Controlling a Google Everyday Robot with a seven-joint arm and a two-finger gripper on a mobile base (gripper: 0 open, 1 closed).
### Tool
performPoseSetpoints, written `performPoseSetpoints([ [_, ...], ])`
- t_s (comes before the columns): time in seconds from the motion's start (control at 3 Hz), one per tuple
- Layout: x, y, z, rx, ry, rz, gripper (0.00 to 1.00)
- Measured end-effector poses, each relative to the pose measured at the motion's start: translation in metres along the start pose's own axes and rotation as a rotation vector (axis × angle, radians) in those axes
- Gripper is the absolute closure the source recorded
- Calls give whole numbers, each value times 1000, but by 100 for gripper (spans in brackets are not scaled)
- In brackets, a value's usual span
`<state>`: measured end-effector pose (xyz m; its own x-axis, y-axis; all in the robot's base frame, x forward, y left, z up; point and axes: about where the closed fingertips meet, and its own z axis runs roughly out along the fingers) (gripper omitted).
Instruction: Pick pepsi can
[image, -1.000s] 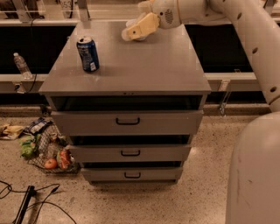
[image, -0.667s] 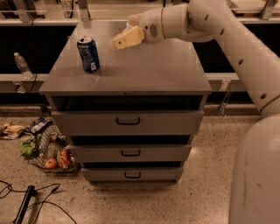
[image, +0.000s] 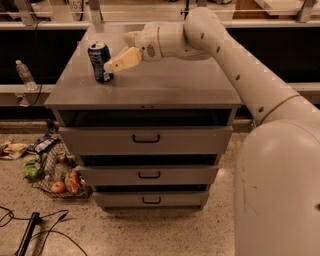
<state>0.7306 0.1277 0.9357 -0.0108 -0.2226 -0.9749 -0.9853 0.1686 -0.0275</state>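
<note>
The pepsi can (image: 100, 61), dark blue with a silver top rim, stands upright on the left part of the grey cabinet top (image: 165, 80). My gripper (image: 118, 51) reaches in from the right on the white arm (image: 235, 65) and sits just to the right of the can, at can height. Its tan fingers (image: 124, 59) are spread apart and hold nothing. The near fingertip is very close to the can's right side; I cannot tell whether it touches.
The cabinet has three drawers with dark handles (image: 146, 138). A clear water bottle (image: 23, 74) stands on the ledge at left. A wire basket of groceries (image: 56, 174) and cables (image: 30, 227) lie on the floor at left. My white body (image: 280, 195) fills the right.
The gripper has moved left and nearer across the cabinet top, from the back middle to right beside the can. The can has not moved.
</note>
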Motion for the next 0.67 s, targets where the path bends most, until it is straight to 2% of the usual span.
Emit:
performPoseSetpoints([
  [0.67, 26, -28, 41, 3, 23, 7, 0],
])
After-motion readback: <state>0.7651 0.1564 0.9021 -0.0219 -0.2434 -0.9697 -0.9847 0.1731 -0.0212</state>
